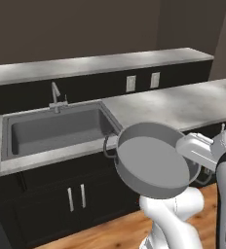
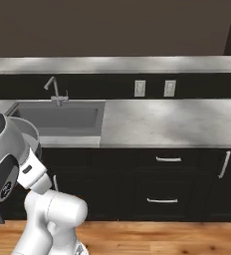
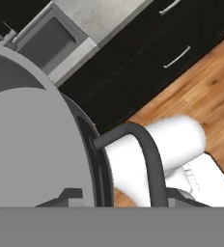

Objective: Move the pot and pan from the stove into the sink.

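I hold the pot [image 1: 151, 163], a wide grey metal one with straight walls, roughly upright in the air in front of the counter edge, just right of the sink [image 1: 56, 130]. My gripper [image 1: 187, 154] is shut on its right rim beside a loop handle. In the hand view the pot's wall [image 3: 92, 159] runs between my fingertips [image 3: 68, 195] and the dark handle [image 3: 150, 154] arches beside it. The sink [image 2: 57, 115] is a dark rectangular basin with a slim faucet [image 1: 55, 95] behind it. The pan and the stove are out of view.
A pale stone counter [image 1: 173, 104] runs right of the sink, with two wall outlets [image 1: 131, 82] above it. Black cabinet doors [image 1: 76, 197] and drawers [image 2: 167, 159] stand below. The floor [image 3: 205, 91] is wood. A raised ledge [image 2: 137, 63] runs behind.
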Controlling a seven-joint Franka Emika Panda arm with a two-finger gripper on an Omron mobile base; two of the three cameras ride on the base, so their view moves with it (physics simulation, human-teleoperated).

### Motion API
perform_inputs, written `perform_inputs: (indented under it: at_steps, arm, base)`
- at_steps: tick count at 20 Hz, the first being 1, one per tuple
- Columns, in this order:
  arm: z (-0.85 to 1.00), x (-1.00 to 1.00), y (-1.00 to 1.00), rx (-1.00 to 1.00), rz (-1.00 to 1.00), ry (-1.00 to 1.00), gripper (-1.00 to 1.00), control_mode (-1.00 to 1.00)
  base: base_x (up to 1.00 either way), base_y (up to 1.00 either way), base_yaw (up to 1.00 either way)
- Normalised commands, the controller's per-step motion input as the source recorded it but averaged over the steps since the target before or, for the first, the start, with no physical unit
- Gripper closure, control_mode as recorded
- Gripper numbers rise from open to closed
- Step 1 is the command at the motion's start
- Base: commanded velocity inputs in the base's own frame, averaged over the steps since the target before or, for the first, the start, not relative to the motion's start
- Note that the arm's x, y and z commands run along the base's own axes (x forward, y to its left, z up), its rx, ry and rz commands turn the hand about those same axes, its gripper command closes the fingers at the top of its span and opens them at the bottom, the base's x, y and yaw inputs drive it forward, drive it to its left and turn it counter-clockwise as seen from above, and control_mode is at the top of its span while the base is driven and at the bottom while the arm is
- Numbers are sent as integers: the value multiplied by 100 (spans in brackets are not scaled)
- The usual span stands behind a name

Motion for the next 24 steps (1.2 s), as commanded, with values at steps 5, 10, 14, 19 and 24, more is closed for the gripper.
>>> perform_inputs:
  at_steps: [5,10,14,19,24]
  arm:
    - [0,0,0,0,0,0,100,100]
    - [0,0,0,0,0,0,100,100]
    - [0,0,0,0,0,0,100,100]
    - [0,0,0,0,0,0,100,-100]
    - [-7,15,4,0,0,2,100,-100]
  base:
    - [73,48,-2]
    - [71,39,-2]
    - [71,28,-1]
    - [24,11,0]
    - [0,0,0]
